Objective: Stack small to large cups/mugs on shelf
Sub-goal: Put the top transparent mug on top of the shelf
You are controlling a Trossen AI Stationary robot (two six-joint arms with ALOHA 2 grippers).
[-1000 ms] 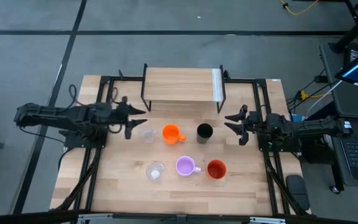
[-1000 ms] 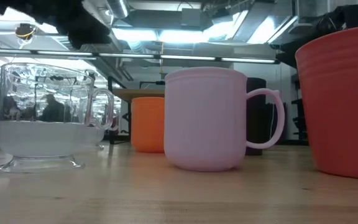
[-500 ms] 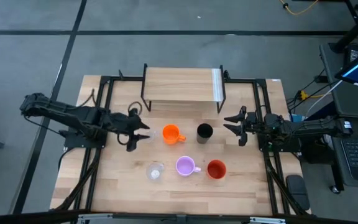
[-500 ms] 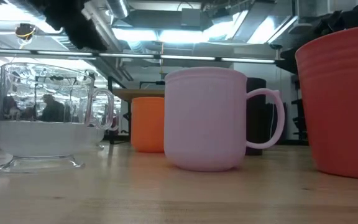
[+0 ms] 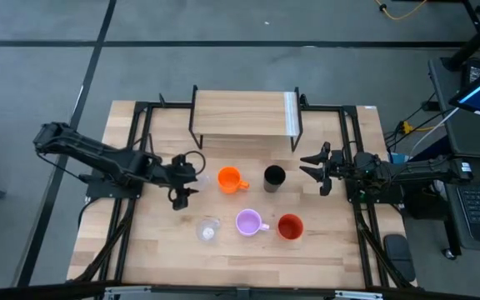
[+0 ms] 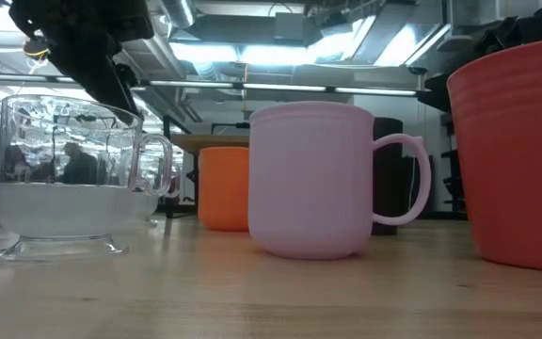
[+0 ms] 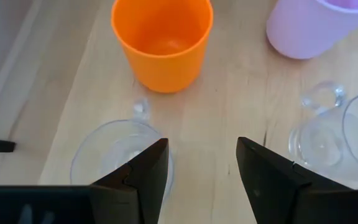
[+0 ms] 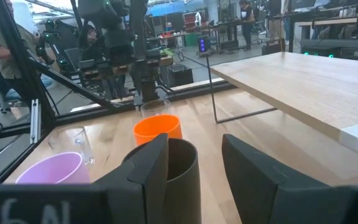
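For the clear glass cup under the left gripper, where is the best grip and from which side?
Probably the rim wall of the clear glass cup, taken from above. It stands upright with its mouth open, and the open left gripper is above it, one finger over the mouth. Its small handle points toward the orange mug, so avoid that side.

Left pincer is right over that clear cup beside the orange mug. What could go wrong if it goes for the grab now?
1. The left pincer stands open with one finger over the clear cup's rim; the thin glass wall may slip or tip as it closes.
2. The orange mug sits close beside that cup, so a sideways nudge could knock it.
3. The shelf has wire legs; a low carry might catch them.
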